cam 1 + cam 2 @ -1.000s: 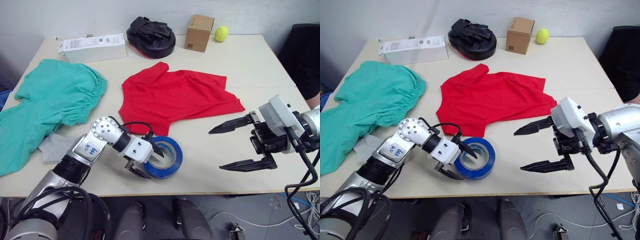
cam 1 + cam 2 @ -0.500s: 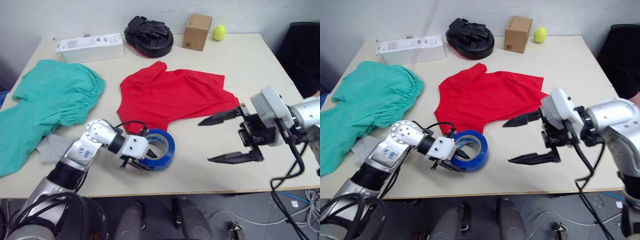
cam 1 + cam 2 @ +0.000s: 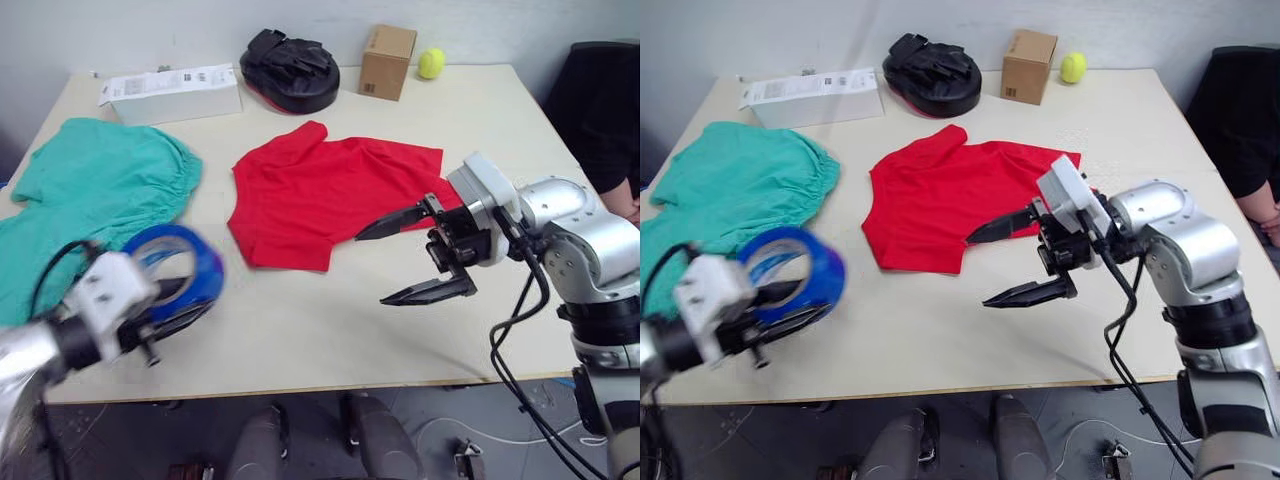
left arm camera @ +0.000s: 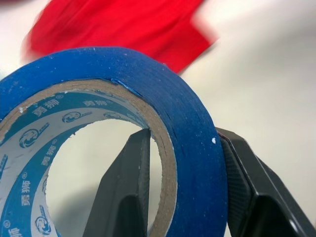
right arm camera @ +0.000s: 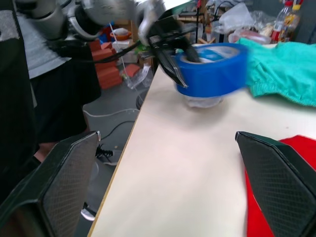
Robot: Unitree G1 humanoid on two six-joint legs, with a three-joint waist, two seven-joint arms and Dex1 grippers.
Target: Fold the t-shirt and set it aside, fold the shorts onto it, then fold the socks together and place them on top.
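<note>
Left gripper (image 3: pixel 165 312) clamped on a roll of blue tape (image 3: pixel 178 274): one finger inside the cardboard core, the other against the outer blue band, seen plainly in the left wrist view. Tape is lifted off the table (image 3: pixel 300 340), held near the front-left edge.

Right gripper (image 3: pixel 400 260) with jaws spread wide, nothing between them. It hangs over the table toward the front-right, upper finger (image 3: pixel 392 221) over the t-shirt's near right hem, lower finger over bare tabletop.

T-shirt (image 3: pixel 320 190) lies flat and unfolded at the table's centre, one sleeve pointing to the back edge.

Shorts (image 3: pixel 95 190) spread loose along the left edge, gathered hem facing the t-shirt, apart from it. Socks cannot be made out.

Along the back edge: white flat box (image 3: pixel 170 92) toward the back-left corner, black padded mitt (image 3: pixel 290 72) beside it, small cardboard box (image 3: pixel 387 60), yellow-green ball (image 3: pixel 431 63) just beside that box.

A person's dark sleeve (image 3: pixel 600 110) at the right edge.
</note>
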